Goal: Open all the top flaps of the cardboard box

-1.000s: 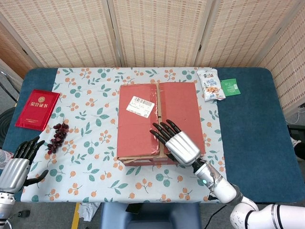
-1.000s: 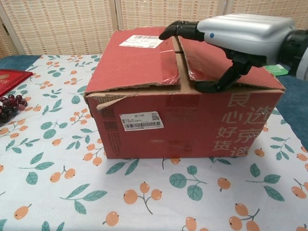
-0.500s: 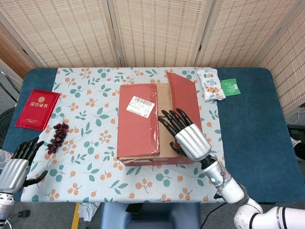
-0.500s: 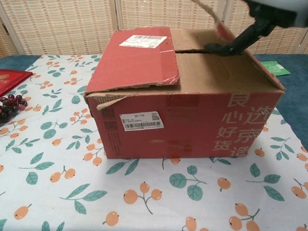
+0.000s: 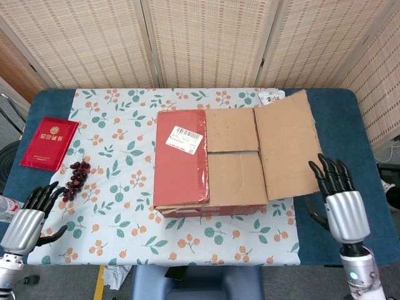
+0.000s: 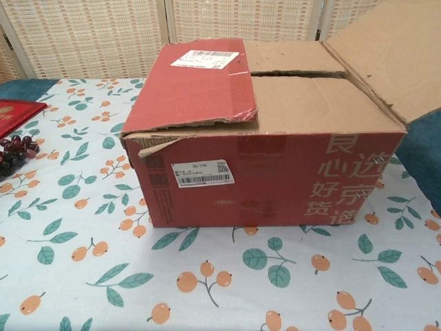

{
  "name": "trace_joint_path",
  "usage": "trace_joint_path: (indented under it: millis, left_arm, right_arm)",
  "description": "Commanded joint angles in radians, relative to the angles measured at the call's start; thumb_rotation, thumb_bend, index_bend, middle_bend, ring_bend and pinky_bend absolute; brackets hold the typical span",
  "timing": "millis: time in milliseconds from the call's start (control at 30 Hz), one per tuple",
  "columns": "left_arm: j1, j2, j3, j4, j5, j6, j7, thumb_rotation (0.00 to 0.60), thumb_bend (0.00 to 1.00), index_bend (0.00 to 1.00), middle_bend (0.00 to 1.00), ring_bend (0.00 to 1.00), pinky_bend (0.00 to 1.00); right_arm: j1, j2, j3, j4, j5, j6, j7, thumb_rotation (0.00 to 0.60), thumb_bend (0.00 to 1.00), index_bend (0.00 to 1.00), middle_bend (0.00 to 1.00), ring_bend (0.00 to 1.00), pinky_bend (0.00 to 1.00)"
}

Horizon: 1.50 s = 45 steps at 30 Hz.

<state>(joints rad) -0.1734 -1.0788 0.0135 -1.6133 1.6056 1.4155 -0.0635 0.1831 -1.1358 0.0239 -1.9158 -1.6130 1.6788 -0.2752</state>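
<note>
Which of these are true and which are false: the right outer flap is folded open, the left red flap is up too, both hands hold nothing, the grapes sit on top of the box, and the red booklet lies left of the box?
1. The right outer flap of the cardboard box is folded open. True.
2. The left red flap is raised. False: it lies flat on the box.
3. The left hand and right hand hold nothing. True.
4. The grapes sit on the box. False: they lie on the tablecloth, left of it.
5. The red booklet lies left of the box. True.
</note>
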Motion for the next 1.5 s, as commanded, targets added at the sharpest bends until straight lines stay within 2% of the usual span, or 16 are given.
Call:
trace_joint_path:
  millis: [33, 200, 300, 467, 567, 667, 900, 1033, 1267, 1400, 1500]
  left_arm:
    - [-0.008, -0.009, 0.002, 0.008, 0.012, -0.007, 0.001, 0.6, 0.32, 0.0, 0.0, 0.0, 0.0]
    - [-0.017, -0.024, 0.011, 0.001, 0.052, 0.001, 0.014, 0.6, 0.32, 0.0, 0.0, 0.0, 0.0]
    - [-0.021, -0.023, 0.02, -0.038, 0.068, -0.005, 0.032, 0.6, 0.32, 0.0, 0.0, 0.0, 0.0]
    - [-0.038, 0.016, 0.032, -0.178, 0.109, -0.028, 0.132, 0.6, 0.33, 0.0, 0.0, 0.0, 0.0]
    - [-0.048, 0.04, 0.048, -0.281, 0.134, -0.059, 0.193, 0.6, 0.38, 0.0, 0.0, 0.0, 0.0]
    - [-0.068, 0.056, 0.05, -0.377, 0.11, -0.112, 0.232, 0.6, 0.4, 0.0, 0.0, 0.0, 0.0]
    - [-0.144, 0.065, 0.006, -0.501, 0.034, -0.219, 0.22, 0.6, 0.4, 0.0, 0.0, 0.0, 0.0]
    - [-0.175, 0.04, -0.031, -0.537, -0.014, -0.242, 0.258, 0.6, 0.41, 0.0, 0.0, 0.0, 0.0]
    - [-0.232, -0.072, -0.105, -0.571, -0.09, -0.255, 0.285, 0.6, 0.43, 0.0, 0.0, 0.0, 0.01]
    - [-0.261, -0.121, -0.123, -0.591, -0.142, -0.274, 0.352, 0.6, 0.44, 0.0, 0.0, 0.0, 0.05]
    - [-0.277, -0.19, -0.144, -0.591, -0.181, -0.252, 0.44, 0.6, 0.44, 0.0, 0.0, 0.0, 0.08]
  right_arm:
    - [-0.104, -0.008, -0.062, 0.126, -0.045, 0.102, 0.162, 0.6, 0.43, 0.0, 0.0, 0.0, 0.0]
    - [-0.139, -0.025, -0.076, 0.227, -0.076, 0.127, 0.261, 0.6, 0.43, 0.0, 0.0, 0.0, 0.0]
    - [-0.139, -0.014, -0.073, 0.248, -0.091, 0.122, 0.288, 0.6, 0.43, 0.0, 0.0, 0.0, 0.0]
    - [-0.142, -0.007, -0.061, 0.251, -0.098, 0.111, 0.315, 0.6, 0.43, 0.0, 0.0, 0.0, 0.0]
    - [-0.142, -0.001, -0.058, 0.246, -0.101, 0.098, 0.32, 0.6, 0.43, 0.0, 0.0, 0.0, 0.0]
    - [-0.144, 0.003, -0.059, 0.241, -0.117, 0.092, 0.326, 0.6, 0.43, 0.0, 0.0, 0.0, 0.0]
    - [-0.145, 0.014, -0.079, 0.243, -0.168, 0.072, 0.356, 0.6, 0.43, 0.0, 0.0, 0.0, 0.0]
    - [-0.163, 0.027, -0.079, 0.244, -0.2, 0.115, 0.383, 0.6, 0.43, 0.0, 0.0, 0.0, 0.0]
    - [-0.199, 0.048, -0.049, 0.264, -0.188, 0.208, 0.476, 0.6, 0.43, 0.0, 0.0, 0.0, 0.0]
    - [-0.21, 0.065, -0.038, 0.269, -0.165, 0.225, 0.532, 0.6, 0.43, 0.0, 0.0, 0.0, 0.0]
    - [-0.216, 0.077, -0.028, 0.273, -0.147, 0.232, 0.574, 0.6, 0.43, 0.0, 0.0, 0.0, 0.0]
